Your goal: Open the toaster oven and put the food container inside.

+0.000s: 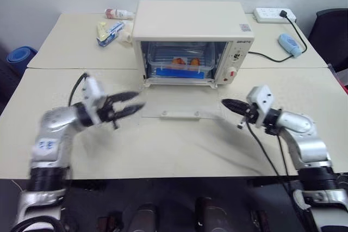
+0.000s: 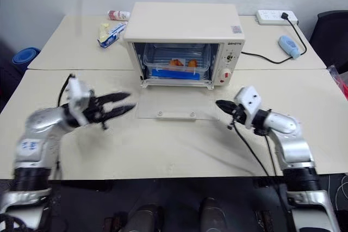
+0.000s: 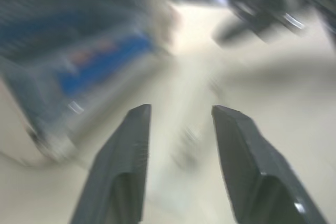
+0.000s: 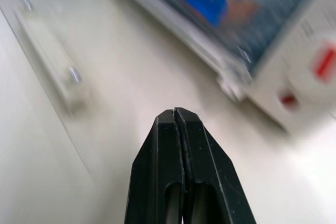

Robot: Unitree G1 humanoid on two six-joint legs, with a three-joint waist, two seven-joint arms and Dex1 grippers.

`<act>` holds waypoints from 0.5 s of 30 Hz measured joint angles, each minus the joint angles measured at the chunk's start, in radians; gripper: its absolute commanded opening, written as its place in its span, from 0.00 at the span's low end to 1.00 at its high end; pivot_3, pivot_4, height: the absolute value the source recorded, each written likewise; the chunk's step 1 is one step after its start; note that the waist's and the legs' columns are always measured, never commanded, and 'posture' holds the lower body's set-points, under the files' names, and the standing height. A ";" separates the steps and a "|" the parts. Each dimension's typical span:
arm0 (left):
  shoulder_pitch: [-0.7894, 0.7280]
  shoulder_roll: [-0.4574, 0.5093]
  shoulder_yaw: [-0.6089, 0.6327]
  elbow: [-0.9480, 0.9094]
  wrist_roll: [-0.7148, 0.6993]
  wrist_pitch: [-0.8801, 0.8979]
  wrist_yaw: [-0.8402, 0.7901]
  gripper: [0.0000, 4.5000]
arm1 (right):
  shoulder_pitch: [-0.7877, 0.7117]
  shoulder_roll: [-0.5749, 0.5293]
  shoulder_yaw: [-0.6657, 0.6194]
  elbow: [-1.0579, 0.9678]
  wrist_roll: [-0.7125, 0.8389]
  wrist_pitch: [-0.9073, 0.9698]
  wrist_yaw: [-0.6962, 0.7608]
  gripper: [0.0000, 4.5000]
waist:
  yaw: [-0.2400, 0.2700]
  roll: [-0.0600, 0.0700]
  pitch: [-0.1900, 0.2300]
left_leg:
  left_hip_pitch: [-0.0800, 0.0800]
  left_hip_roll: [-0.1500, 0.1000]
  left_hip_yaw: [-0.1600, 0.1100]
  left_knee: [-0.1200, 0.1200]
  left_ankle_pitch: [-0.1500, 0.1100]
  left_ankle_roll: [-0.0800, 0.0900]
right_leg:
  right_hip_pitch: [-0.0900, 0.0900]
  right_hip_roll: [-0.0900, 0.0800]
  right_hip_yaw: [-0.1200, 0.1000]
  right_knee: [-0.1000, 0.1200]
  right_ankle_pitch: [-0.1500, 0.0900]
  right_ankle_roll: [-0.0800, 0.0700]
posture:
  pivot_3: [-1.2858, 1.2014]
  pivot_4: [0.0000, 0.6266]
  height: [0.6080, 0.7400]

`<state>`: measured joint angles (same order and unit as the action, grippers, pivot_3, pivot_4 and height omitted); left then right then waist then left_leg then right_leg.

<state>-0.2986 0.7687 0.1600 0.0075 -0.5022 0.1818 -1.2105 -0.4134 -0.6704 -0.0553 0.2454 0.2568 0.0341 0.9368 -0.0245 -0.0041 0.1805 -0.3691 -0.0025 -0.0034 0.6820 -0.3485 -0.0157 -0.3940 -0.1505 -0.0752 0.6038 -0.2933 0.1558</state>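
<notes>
Already the toaster oven [image 1: 193, 39] stood open at the middle of the cream desk [image 1: 163, 150], its glass door [image 1: 182, 104] folded down flat onto the desk in front of it, the white bar handle [image 1: 182, 114] at the door's near edge. Inside the oven sat the food container [image 1: 182, 61], a clear box with orange pieces showing through it and blue along its lower front. The left hand [image 1: 130, 104] hung above the desk just off the door's left corner, its two black fingers [image 3: 123, 166] spread apart with nothing between them, pointing toward the door. The right hand [image 1: 227, 104] hovered off the door's right edge, its fingers pressed together and empty, aimed inward at the door. On the oven's right front panel were the knobs and a red button [image 1: 232, 72]. Behind the oven to the left lay a blue and yellow snack packet [image 1: 110, 31] and a small bottle [image 1: 118, 13]. To the right at the back sat a white power strip [image 1: 274, 14] with a black cable running toward the oven, and near it a light blue object [image 1: 289, 44].
</notes>
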 measured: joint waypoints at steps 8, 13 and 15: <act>-0.084 0.069 -0.004 0.129 -0.007 -0.032 -0.201 0.99 | -0.114 0.063 0.061 0.334 -0.051 -0.218 0.174 0.00 | -0.005 0.000 0.001 | 0.000 0.000 0.000 0.000 0.000 0.001 | 0.000 0.000 0.000 0.000 0.000 0.000 | 0.52 0.24 1.00; -0.088 0.046 0.013 0.129 -0.037 0.046 -0.149 0.99 | -0.123 0.129 0.068 0.310 -0.026 -0.250 0.203 0.00 | -0.007 0.001 0.001 | -0.001 0.001 -0.001 0.000 0.000 0.000 | 0.000 0.000 -0.001 0.001 0.000 0.000 | 0.52 0.24 1.00; -0.082 0.039 0.043 0.125 -0.062 0.090 -0.109 0.99 | -0.109 0.141 0.065 0.256 0.001 -0.237 0.201 0.00 | -0.006 0.001 0.001 | -0.001 0.001 -0.001 0.000 0.000 0.000 | -0.001 0.000 -0.001 0.001 0.000 0.000 | 0.52 0.24 1.00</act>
<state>-0.3808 0.8072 0.2026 0.1324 -0.5647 0.2722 -1.3194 -0.5228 -0.5294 0.0098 0.5010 0.2578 -0.2029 1.1383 -0.0309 -0.0030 0.1814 -0.3697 -0.0014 -0.0046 0.6823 -0.3485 -0.0154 -0.3946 -0.1503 -0.0764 0.6049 -0.2932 0.1558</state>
